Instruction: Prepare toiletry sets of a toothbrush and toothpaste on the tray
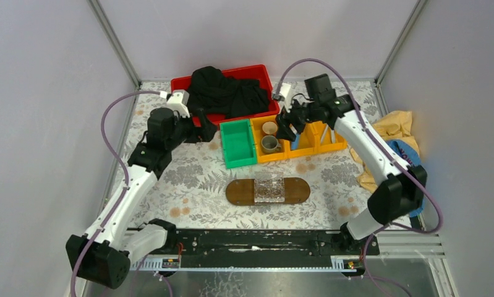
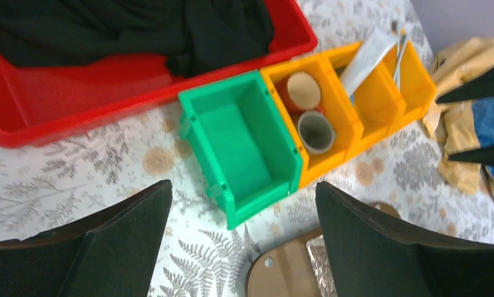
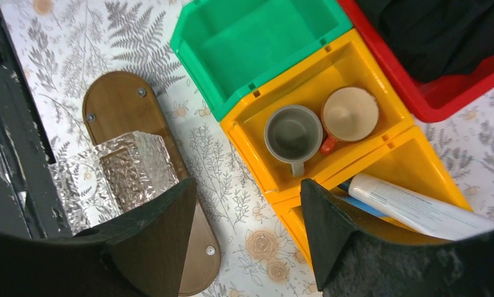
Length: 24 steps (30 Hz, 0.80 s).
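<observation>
The dark-brown oval tray (image 1: pixel 239 192) lies mid-table with a clear ribbed box (image 1: pixel 270 189) on its middle. A silvery-white toothpaste (image 3: pixel 417 208) lies slanted in a yellow bin (image 3: pixel 417 162), over a blue toothpaste (image 3: pixel 363 205). Thin pale toothbrush sticks (image 2: pixel 400 52) lean in the farthest yellow bin (image 2: pixel 417 77). My right gripper (image 1: pixel 287 129) hovers above the yellow bins, open and empty (image 3: pixel 249 182). Over by the green bin's left side, my left gripper (image 1: pixel 206 133) is also open with nothing in it (image 2: pixel 242 184).
A green bin (image 1: pixel 238 143) stands empty left of the yellow row. Two cups (image 3: pixel 292 133) (image 3: pixel 349 114) fill the first yellow bin. A red bin (image 1: pixel 219 114) with black cloth (image 1: pixel 225 90) sits behind. Yellow and blue cloth (image 1: pixel 399 133) lies at the right edge.
</observation>
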Motion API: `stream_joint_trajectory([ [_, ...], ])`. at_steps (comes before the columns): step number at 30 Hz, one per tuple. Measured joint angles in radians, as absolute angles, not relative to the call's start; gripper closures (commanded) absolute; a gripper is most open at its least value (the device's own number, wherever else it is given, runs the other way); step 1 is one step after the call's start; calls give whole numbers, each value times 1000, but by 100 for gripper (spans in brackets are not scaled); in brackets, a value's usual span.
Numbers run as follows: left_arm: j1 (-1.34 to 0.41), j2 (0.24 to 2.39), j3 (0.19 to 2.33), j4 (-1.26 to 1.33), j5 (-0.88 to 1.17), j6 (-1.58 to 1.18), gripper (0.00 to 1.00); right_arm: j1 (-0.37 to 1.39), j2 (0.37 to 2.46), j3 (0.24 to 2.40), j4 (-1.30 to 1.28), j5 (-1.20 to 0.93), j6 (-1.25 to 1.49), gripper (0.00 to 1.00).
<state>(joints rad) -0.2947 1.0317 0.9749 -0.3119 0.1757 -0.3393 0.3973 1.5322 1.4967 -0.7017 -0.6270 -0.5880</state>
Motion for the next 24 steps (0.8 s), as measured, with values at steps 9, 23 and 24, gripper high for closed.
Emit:
stream_joint_trajectory([
  [9,-272,1024,828,-265,255,-263,6,468,1727,1564,-764,-574,-775,36],
  [23,-274,987,808,-253,207,-221,7,468,1610,1481,-861,-675,-1085,32],
  [24,-274,991,807,-253,204,-218,7,465,1550,1455,-854,-675,-1082,32],
])
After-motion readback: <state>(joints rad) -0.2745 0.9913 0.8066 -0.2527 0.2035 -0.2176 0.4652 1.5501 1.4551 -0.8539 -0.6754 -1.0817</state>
